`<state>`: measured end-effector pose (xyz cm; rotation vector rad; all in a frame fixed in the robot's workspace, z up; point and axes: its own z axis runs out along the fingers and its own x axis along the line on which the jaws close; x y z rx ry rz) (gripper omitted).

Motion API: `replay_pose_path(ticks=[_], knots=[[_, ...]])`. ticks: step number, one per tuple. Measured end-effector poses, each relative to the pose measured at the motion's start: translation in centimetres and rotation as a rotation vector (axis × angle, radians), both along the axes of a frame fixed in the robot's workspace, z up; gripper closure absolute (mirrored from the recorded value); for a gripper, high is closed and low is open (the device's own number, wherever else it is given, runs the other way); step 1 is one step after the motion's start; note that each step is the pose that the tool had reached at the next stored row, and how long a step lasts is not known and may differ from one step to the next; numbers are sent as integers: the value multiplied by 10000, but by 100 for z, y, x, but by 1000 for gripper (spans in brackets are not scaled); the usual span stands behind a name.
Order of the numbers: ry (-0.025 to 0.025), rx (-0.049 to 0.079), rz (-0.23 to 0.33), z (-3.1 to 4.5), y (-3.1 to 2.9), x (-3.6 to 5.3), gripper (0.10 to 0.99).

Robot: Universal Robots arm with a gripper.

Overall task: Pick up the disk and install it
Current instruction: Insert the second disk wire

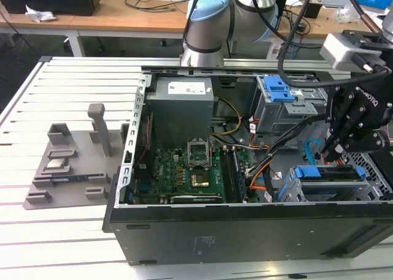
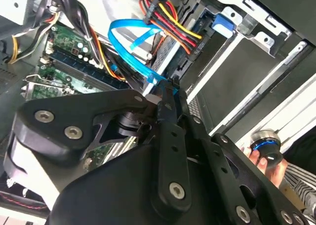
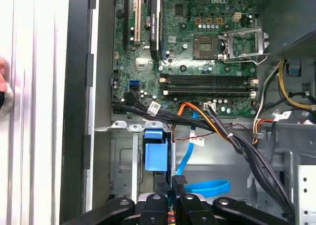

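Note:
The disk (image 1: 330,174), silver with a blue plastic bracket, stands on edge in the grey drive cage at the case's front corner, on the exterior view's right. In the first wrist view its blue bracket (image 3: 154,155) shows just ahead of my fingertips. My black gripper (image 1: 333,150) hangs directly above the disk. Its fingers are nearly shut with something small between them in both wrist views (image 3: 175,182) (image 2: 165,89), close beside a blue data cable (image 2: 129,42).
The open computer case (image 1: 245,231) holds a green motherboard (image 1: 184,172), a grey power supply (image 1: 182,102) and an upper cage with a blue latch (image 1: 279,88). A grey fixture tray (image 1: 67,169) lies on the exterior view's left. A person's hand (image 2: 264,153) holds a round knob.

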<state>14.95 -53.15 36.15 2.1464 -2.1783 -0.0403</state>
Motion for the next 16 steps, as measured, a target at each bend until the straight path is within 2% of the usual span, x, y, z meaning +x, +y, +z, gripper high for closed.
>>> replay_pose_path(ticks=[5, 11, 16], knots=[[0, -14, 0, -79, -50, 52, 925], [0, -13, 8, -119, -45, 111, 925], [0, -16, 40, -167, -42, 119, 925]])
